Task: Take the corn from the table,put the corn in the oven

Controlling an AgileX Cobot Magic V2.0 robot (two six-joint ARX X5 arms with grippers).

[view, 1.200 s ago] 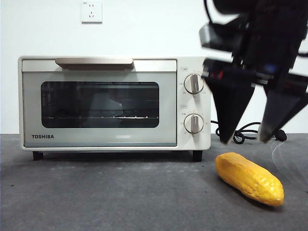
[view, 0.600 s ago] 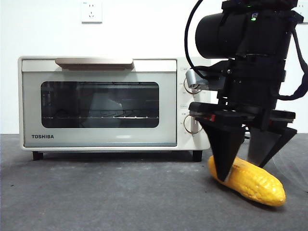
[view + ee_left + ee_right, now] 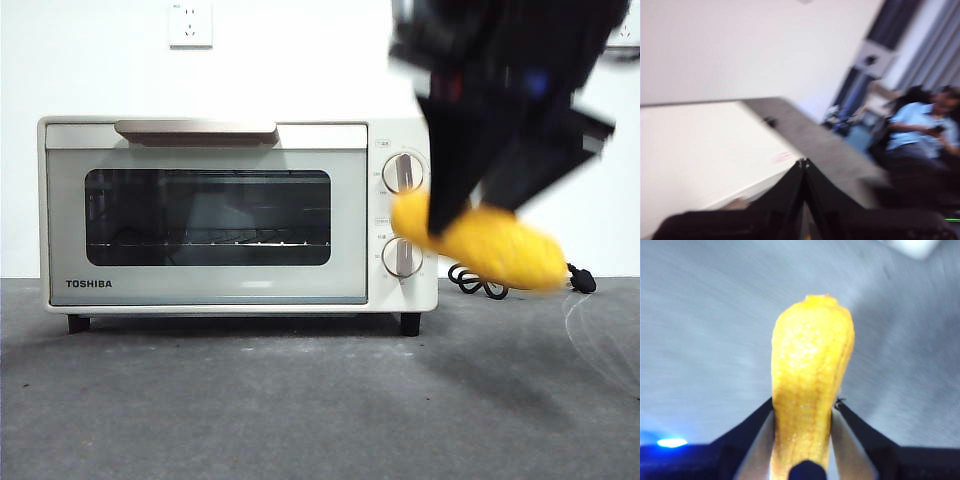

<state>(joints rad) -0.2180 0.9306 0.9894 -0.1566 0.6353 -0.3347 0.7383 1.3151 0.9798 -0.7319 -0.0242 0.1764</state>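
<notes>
Corn (image 3: pixel 480 240) clamped between right gripper (image 3: pixel 802 412) jaws, lifted clear of table (image 3: pixel 250 400), beside oven (image 3: pixel 230 215) knobs. Oven door shut: likely collision or stall unless opened. Glossy cob could slip. Right wrist view shows grip; front view shows oven. Left gripper (image 3: pixel 804 162) closed, empty, off aside.

Plain white wall (image 3: pixel 300 60) behind the table's far edge; white power socket (image 3: pixel 190 24) high on it. Left wrist view: blurred dark curtains (image 3: pixel 920 45), seated person (image 3: pixel 920 130).
</notes>
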